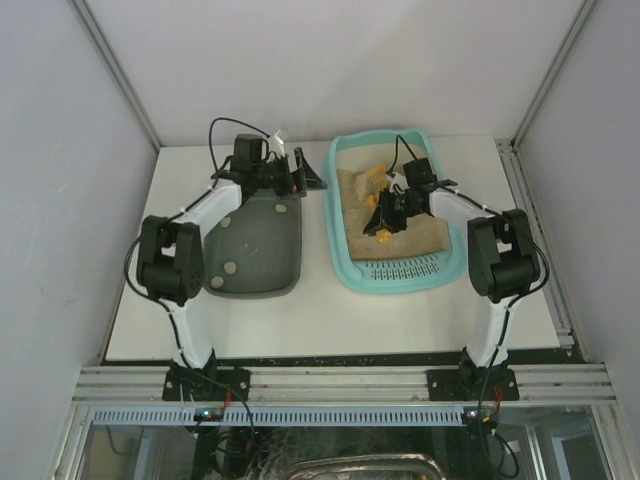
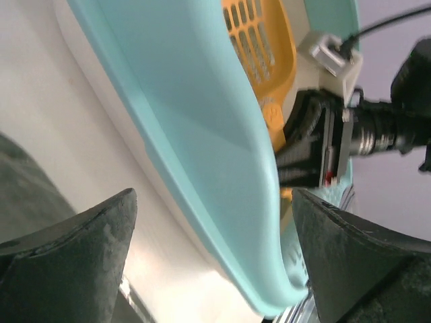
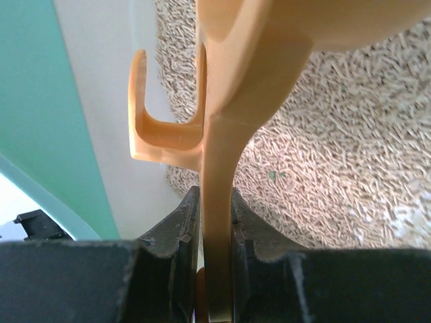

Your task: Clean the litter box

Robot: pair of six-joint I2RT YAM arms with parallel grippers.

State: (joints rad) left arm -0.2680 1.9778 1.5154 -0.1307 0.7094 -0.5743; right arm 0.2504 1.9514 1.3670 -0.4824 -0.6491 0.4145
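- The litter box (image 1: 400, 271) sits right of centre on the tabletop (image 1: 320, 325), beside the dark tray (image 1: 255, 250)
- Right fingers (image 3: 168, 232) are clenched on the scoop (image 3: 219, 148) handle, above the litter (image 3: 337, 134)
- Left fingers (image 2: 87, 235) are released, near the box's left wall
- Best done by skimming shallowly with the head level, letting the grains sift out before lifting clear

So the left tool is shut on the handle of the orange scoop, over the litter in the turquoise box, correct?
Not the left: the right tool is shut on the handle of the orange scoop, over the litter in the turquoise box. The right wrist view shows this. The left tool is open, outside the box.
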